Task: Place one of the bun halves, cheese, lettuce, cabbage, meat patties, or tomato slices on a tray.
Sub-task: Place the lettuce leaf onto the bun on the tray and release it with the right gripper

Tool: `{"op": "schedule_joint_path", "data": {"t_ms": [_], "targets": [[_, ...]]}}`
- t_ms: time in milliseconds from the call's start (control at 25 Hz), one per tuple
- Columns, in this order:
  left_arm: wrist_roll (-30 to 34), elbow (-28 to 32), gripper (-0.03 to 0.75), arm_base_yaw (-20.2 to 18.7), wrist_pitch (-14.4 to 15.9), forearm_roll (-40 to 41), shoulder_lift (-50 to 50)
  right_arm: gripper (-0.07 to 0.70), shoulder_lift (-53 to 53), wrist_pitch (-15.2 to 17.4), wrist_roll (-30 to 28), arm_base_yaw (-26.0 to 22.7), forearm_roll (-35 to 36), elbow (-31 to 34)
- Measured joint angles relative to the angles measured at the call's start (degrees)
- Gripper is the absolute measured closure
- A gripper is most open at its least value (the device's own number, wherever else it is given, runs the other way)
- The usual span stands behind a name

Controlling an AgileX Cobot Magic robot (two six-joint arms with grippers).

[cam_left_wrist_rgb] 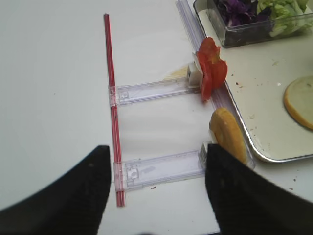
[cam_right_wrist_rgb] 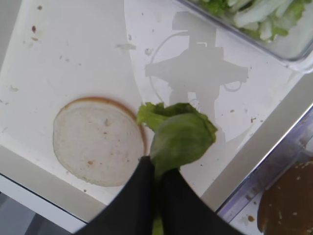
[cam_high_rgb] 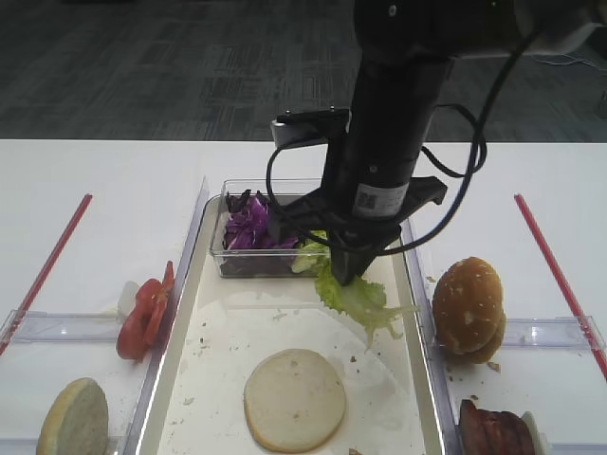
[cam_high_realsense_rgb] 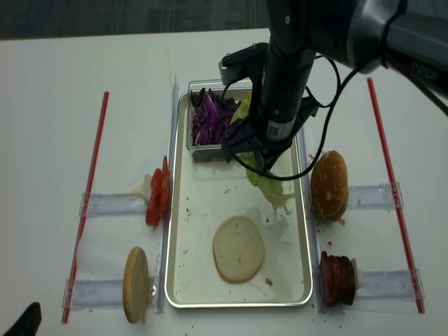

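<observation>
My right gripper (cam_high_rgb: 346,275) (cam_right_wrist_rgb: 157,166) is shut on a crinkled green lettuce (cam_high_rgb: 362,301) (cam_right_wrist_rgb: 180,137) (cam_high_realsense_rgb: 270,190) leaf. The leaf hangs from the black fingers just above the cream tray (cam_high_rgb: 218,351) (cam_high_realsense_rgb: 196,245), near its right rim. A bun half (cam_high_rgb: 294,398) (cam_right_wrist_rgb: 95,142) (cam_high_realsense_rgb: 239,248) lies cut face up on the tray, apart from the leaf. My left gripper (cam_left_wrist_rgb: 157,149) is open and holds nothing, over the table left of the tray.
A clear tub with purple cabbage (cam_high_rgb: 251,227) (cam_high_realsense_rgb: 206,119) stands at the tray's far end. Tomato slices (cam_high_rgb: 144,313) and a bun half (cam_high_rgb: 76,422) stand in racks on the left. Sesame buns (cam_high_rgb: 468,303) and meat patties (cam_high_rgb: 493,431) are on the right. Red strips (cam_high_rgb: 47,265) flank both sides.
</observation>
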Motion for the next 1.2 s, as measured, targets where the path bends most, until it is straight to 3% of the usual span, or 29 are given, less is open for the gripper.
{"op": "schedule_joint_path", "data": {"t_ms": [600,1200], "targets": [[-0.23,0.0,0.286,0.02,0.0,0.08,0.0,0.598,-6.96,-9.3,0.0,3.4,2.01,14.85],[-0.25,0.0,0.286,0.02,0.0,0.08,0.0,0.598,-6.34,-10.28,-8.54,3.76,8.63,15.38]]}}
